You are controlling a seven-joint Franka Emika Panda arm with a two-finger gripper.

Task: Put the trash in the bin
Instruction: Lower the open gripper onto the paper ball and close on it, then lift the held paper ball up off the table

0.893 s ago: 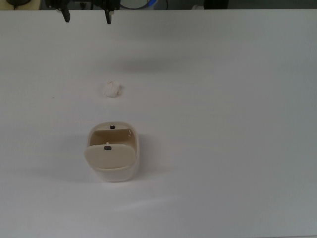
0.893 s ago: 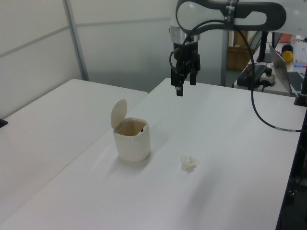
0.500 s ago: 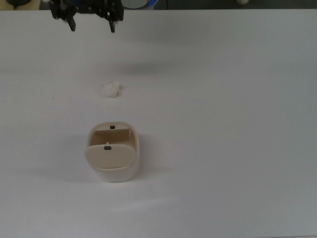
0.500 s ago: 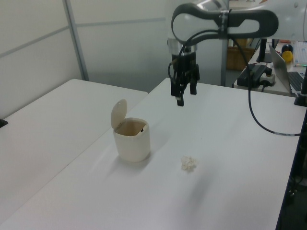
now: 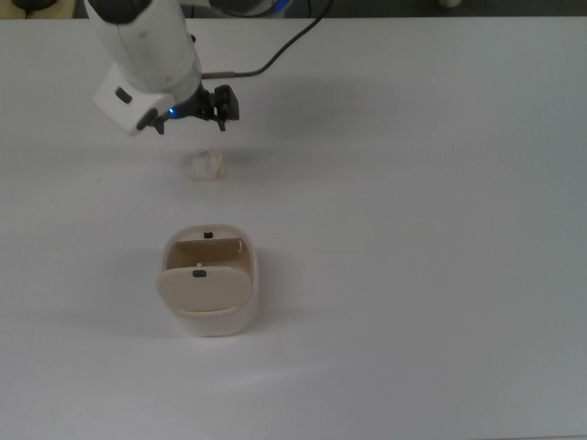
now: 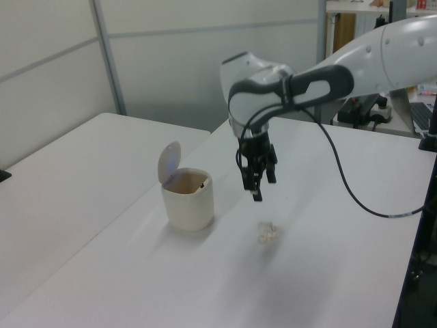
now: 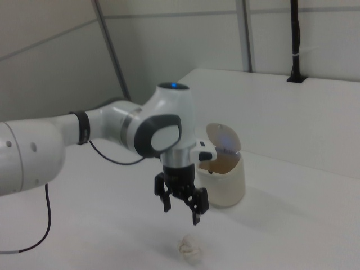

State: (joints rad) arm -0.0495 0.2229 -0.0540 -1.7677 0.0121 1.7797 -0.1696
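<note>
No step is complete: the gripper (image 7: 181, 209), jaws apart, hangs above the trash (image 7: 189, 247) lying on the desk (image 5: 440, 229), well apart from the open-lidded bin (image 6: 188, 199).

Hand (image 7: 181, 211) hangs just above trash (image 7: 190, 249), fingers spread, clear air gap between fingertips and wad in right view. Table (image 5: 422, 229) bare all round trash; nothing crowds it on any side. Bin (image 5: 209, 293) well apart from trash, open table between them. Bin flap (image 6: 168, 160) tilted up, mouth open from above. Flap stands on bin's far side from trash, not blocking that approach.
</note>
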